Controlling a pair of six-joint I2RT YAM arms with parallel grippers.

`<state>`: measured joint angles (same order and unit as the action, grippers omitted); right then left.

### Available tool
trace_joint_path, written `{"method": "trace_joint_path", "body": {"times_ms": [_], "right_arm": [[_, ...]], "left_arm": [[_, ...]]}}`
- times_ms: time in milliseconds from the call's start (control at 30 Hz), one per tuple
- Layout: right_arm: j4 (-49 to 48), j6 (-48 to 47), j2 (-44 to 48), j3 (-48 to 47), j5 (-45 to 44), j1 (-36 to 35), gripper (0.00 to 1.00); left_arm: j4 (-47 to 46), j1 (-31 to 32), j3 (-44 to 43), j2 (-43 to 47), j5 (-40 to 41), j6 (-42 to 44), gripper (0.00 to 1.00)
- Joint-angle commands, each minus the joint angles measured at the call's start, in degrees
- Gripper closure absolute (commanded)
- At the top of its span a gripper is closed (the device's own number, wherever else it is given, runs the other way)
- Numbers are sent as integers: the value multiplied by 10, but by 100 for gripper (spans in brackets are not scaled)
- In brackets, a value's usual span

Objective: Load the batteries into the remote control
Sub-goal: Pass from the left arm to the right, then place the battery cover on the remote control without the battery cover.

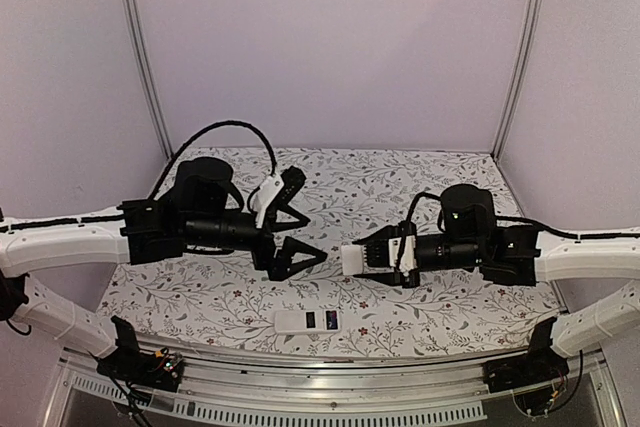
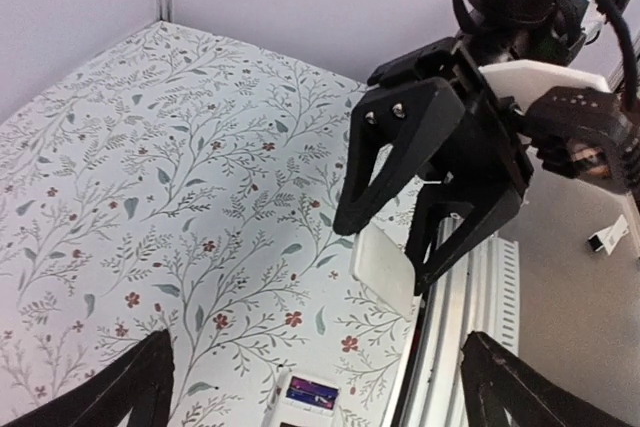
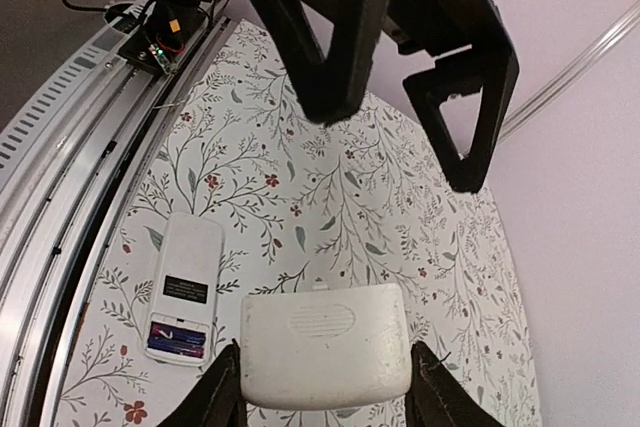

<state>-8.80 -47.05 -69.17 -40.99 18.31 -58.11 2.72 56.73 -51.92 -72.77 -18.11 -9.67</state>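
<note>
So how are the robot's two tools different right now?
The left tool is spread wide open; the right tool is about half open. The left tool holds nothing, while the right tool grips a white cover by its sides. Both are black, hang above the table and point toward each other, with the remote lying on the table below them.
</note>
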Motion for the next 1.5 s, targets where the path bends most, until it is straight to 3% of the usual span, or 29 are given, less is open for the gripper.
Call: {"method": "trace_joint_path", "body": {"times_ms": [0, 133, 233, 500, 700, 1067, 1467], "right_arm": [[64, 151, -29, 1, 53, 9, 82], [62, 211, -48, 20, 67, 9, 82], [56, 232, -48, 33, 61, 10, 82], [50, 254, -68, 48, 62, 24, 82], [49, 248, -80, 58, 67, 28, 82], [56, 217, -172, 21, 64, 17, 84], [16, 230, -263, -23, 74, -3, 85]], "left_arm": [[50, 5, 64, 49, 102, 139, 0], [66, 41, 115, 48, 154, 246, 0], [74, 58, 134, 19, 148, 285, 0], [123, 79, 99, -143, 116, 288, 0], [109, 79, 90, -199, 111, 284, 0], [112, 79, 111, -174, 115, 257, 10], [141, 72, 144, -110, 136, 228, 11]]}}
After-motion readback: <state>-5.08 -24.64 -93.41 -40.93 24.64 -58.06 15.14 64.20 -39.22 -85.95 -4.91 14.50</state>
